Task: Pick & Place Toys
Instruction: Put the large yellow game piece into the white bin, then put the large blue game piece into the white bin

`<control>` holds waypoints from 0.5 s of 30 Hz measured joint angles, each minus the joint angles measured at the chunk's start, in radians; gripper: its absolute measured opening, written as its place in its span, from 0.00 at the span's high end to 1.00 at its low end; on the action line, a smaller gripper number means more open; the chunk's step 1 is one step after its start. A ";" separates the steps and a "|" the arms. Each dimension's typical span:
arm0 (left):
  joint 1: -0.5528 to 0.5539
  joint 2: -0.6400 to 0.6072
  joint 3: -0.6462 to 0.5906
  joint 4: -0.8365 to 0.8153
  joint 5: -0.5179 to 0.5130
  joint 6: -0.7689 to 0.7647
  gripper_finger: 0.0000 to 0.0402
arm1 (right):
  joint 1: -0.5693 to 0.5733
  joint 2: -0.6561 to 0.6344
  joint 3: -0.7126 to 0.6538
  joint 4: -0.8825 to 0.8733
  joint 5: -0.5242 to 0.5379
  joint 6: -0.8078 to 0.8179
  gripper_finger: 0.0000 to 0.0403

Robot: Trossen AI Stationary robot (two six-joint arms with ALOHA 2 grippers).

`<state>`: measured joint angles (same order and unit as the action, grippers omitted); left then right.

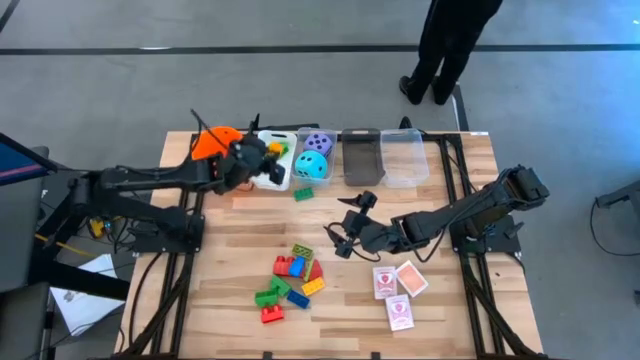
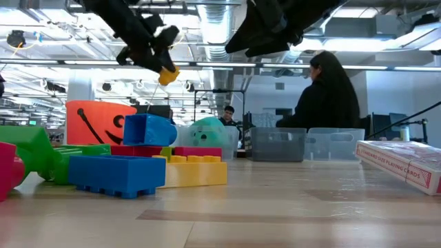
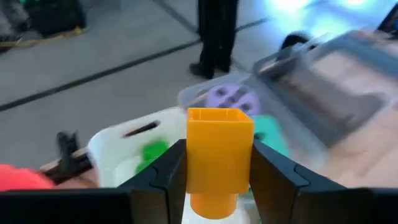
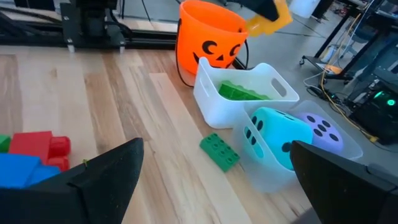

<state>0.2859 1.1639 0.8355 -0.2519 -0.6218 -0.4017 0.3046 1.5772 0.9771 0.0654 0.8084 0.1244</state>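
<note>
Green brick point(image 4: 219, 151) beside white bin point(image 4: 211, 98)

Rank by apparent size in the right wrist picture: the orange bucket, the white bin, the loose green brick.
1. White bin and bucket: similar, and the bin sits nearer, so I won't rank them.
2. Green brick: clearly smallest.

Two dark, jointed metal arms
</note>
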 joint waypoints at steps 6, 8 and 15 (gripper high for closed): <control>0.128 0.067 -0.001 0.014 0.124 0.004 0.65 | 0.000 0.000 0.000 -0.006 0.000 0.000 0.01; 0.151 0.096 -0.001 0.029 0.126 0.005 0.63 | 0.000 0.000 0.000 -0.006 0.000 0.000 0.01; 0.187 0.148 -0.001 0.053 0.126 0.005 0.53 | 0.000 0.000 0.000 -0.013 0.000 0.000 0.01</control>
<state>0.4730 1.3117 0.8341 -0.1984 -0.4958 -0.3965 0.3042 1.5772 0.9771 0.0521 0.8085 0.1246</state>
